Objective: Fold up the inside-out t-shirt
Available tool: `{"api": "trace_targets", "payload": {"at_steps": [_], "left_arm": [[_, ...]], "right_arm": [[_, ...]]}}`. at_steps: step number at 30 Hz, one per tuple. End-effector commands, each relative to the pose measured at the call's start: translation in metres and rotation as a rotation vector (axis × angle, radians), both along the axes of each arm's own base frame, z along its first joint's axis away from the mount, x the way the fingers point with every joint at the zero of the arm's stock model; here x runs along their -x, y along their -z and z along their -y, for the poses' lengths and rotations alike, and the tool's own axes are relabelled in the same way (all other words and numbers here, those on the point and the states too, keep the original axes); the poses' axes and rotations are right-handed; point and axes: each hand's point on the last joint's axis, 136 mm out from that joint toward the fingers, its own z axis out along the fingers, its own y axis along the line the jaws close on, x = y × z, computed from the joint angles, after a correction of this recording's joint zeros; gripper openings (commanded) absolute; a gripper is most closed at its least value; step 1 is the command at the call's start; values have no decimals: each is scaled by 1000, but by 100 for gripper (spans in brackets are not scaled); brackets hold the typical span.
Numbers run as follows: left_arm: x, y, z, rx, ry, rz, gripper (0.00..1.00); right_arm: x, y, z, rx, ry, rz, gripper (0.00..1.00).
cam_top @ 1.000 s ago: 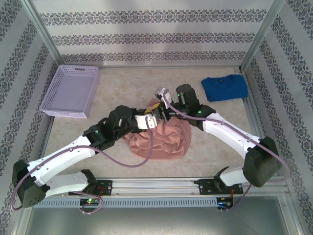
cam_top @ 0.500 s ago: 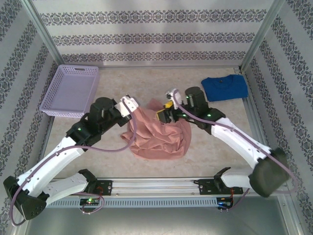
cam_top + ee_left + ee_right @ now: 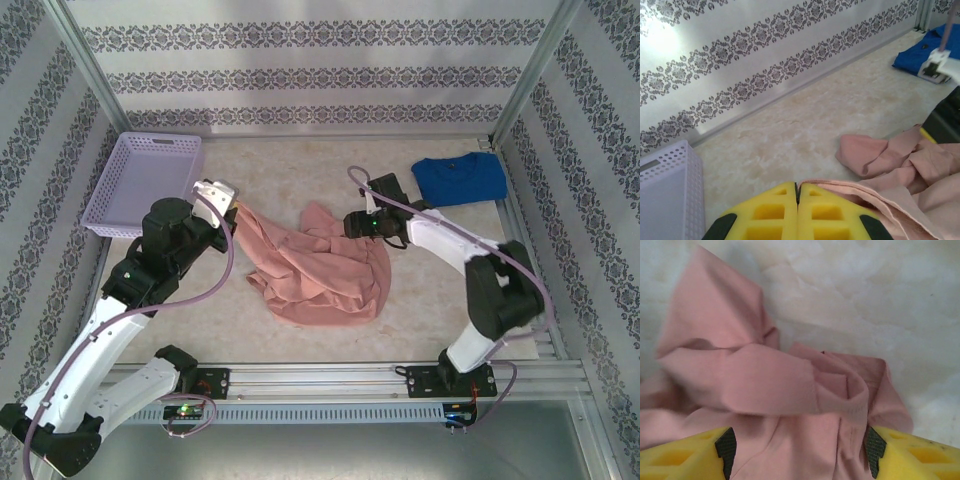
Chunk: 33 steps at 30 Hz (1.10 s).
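Flanking t-shirt (image 3: 322, 268): basket (image 3: 146, 188) (lilac), blue tee (image 3: 458, 180)

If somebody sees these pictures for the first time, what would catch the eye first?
The crumpled salmon-pink t-shirt in the middle of the table stands out, one edge drawn out leftward in the shut left gripper. The right gripper hangs open over its right side. A bright blue t-shirt lies in the far right corner, a lilac basket at the far left.

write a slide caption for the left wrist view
Left pincer shut on an edge of the salmon-pink t-shirt, lilac basket at left, blue t-shirt far right
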Motion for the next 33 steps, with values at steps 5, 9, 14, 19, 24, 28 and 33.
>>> {"api": "trace_targets", "payload": {"at_steps": [5,9,14,19,24,28,33], "left_arm": [[-4,0,-14,42,-71,-9,0],[-8,-17,-33,97,-148,21,0],[-15,-67,-59,214,-214,118,0],[-23,-108,-80,283,-265,187,0],[-28,-105,-80,280,-248,167,0],[-32,-62,-85,247,-291,57,0],[-24,-24,-105,216,-382,-20,0]], "right_arm": [[-31,30,-8,48,-7,-35,24],[-37,-22,31,61,60,82,2],[-19,-110,92,52,184,266,0],[4,-154,142,49,317,384,0],[20,-155,155,16,359,402,0],[41,-128,128,-82,315,306,1],[104,-46,80,-89,268,46,20]]}}
